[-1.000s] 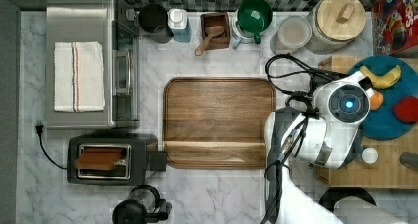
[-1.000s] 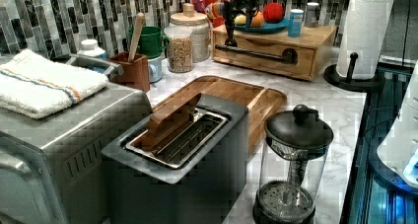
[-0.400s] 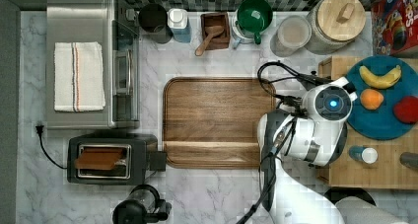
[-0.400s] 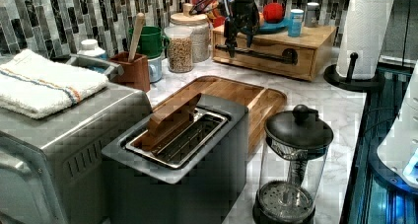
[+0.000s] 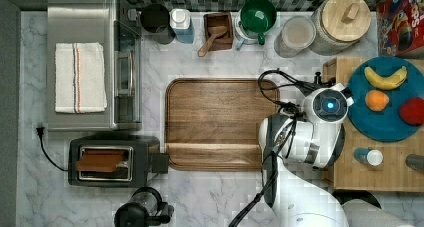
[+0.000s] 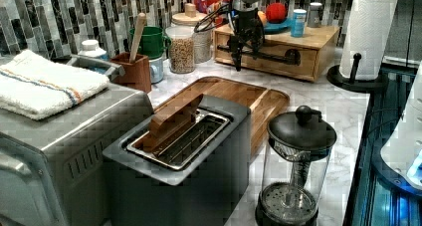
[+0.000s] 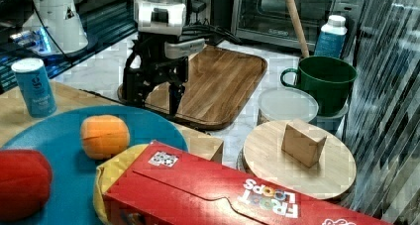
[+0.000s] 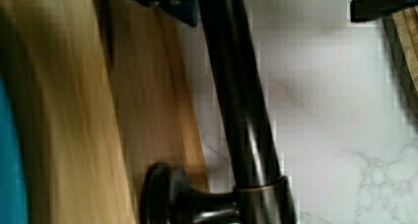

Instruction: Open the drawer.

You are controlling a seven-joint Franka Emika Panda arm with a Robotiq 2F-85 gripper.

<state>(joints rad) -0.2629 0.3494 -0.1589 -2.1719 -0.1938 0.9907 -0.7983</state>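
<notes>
- Gripper [image 6: 245,51] has come down in front of the drawer [image 6: 278,54] since earlier, fingers spread wide astride its handle [image 6: 259,55].
- Drawer looks shut, beside the tray [image 5: 217,122].
- Arm hides the drawer front in top view.

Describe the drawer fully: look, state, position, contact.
The drawer is a wide, shallow front of pale bamboo-like wood set in a low wooden box on the marble counter, and it looks shut. A long dark bar handle on round mounts crosses its front. The gripper hangs open, fingers straddling the bar.
</notes>
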